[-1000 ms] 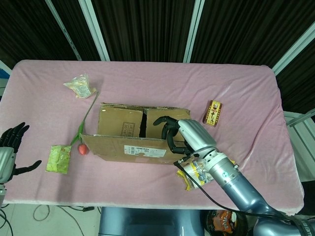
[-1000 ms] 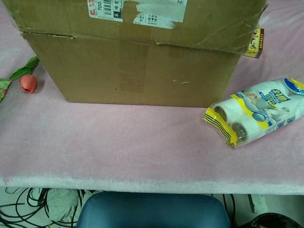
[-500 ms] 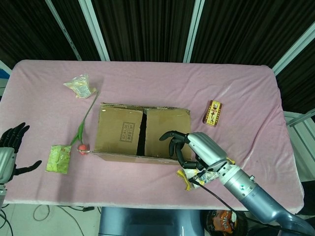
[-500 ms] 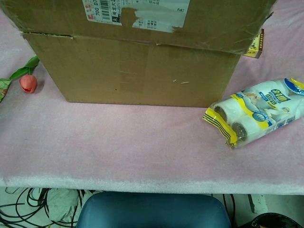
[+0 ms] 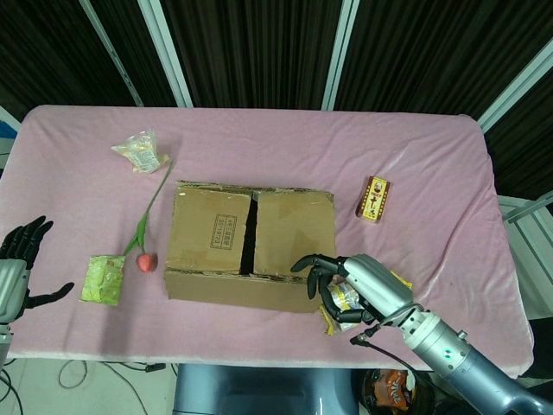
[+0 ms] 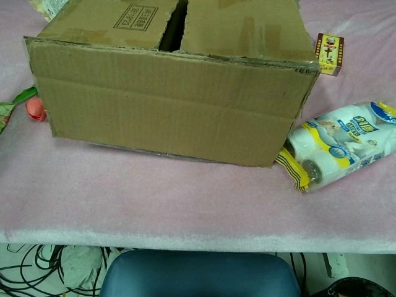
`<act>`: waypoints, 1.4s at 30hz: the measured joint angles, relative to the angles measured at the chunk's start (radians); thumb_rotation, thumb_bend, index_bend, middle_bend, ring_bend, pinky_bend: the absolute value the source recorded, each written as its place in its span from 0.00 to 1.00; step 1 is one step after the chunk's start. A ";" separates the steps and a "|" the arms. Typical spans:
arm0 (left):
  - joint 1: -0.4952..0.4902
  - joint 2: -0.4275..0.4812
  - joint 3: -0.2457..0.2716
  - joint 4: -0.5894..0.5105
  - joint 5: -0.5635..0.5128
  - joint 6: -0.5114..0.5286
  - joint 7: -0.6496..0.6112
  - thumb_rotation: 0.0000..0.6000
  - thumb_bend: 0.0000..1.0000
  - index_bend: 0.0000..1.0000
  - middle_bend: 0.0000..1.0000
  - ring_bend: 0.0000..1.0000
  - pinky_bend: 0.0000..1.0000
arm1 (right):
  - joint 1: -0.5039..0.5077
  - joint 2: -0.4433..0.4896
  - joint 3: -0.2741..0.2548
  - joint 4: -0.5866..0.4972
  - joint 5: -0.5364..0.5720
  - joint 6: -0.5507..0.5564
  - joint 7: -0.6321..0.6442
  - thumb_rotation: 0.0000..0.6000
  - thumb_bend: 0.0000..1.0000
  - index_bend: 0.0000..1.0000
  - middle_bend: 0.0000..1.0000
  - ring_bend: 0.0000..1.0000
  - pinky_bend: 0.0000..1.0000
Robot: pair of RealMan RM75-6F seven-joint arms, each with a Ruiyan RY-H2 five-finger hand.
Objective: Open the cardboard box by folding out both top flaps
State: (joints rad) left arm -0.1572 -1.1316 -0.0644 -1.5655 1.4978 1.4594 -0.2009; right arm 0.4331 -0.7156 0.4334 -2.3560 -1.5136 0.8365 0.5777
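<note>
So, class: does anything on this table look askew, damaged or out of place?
The cardboard box sits tilted, its near bottom edge lifted off the pink cloth at the right. That corner presses against the pack of paper rolls. Its top edges look ragged.

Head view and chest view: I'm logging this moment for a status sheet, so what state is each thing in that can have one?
brown cardboard box: near flap folded out and hanging down the front, two inner flaps lying flat with a dark gap between.
right hand: fingers curled, holding nothing, off the box's near right corner.
left hand: fingers spread, holding nothing, at the table's left edge.
red tulip: lying flat beside the box.
white tissue pack: sealed, lying against the box's corner.
</note>
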 measured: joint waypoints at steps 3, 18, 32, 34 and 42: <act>0.001 0.000 0.000 0.000 0.001 0.001 0.004 1.00 0.13 0.00 0.00 0.00 0.00 | -0.017 0.010 -0.015 0.000 0.004 0.029 -0.023 1.00 0.50 0.22 0.44 0.42 0.37; -0.009 0.016 0.004 -0.025 0.023 -0.004 0.085 1.00 0.13 0.00 0.00 0.00 0.00 | -0.129 -0.101 -0.152 0.121 0.169 0.309 -0.696 1.00 0.25 0.00 0.00 0.00 0.23; -0.106 0.081 -0.027 -0.126 0.060 -0.094 0.170 1.00 0.13 0.00 0.00 0.00 0.00 | -0.249 -0.297 -0.242 0.438 0.234 0.567 -0.813 1.00 0.26 0.00 0.00 0.00 0.23; -0.128 0.094 -0.035 -0.138 0.067 -0.116 0.178 1.00 0.13 0.00 0.00 0.00 0.00 | -0.264 -0.313 -0.249 0.460 0.221 0.601 -0.812 1.00 0.26 0.00 0.00 0.00 0.23; -0.260 0.179 -0.074 -0.194 0.089 -0.289 0.196 1.00 0.14 0.00 0.00 0.00 0.03 | -0.320 -0.402 -0.275 0.580 0.176 0.702 -0.776 1.00 0.26 0.00 0.00 0.00 0.22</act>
State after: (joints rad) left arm -0.4173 -0.9521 -0.1384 -1.7593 1.5864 1.1709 -0.0048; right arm 0.1134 -1.1176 0.1586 -1.7760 -1.3380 1.5388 -0.1984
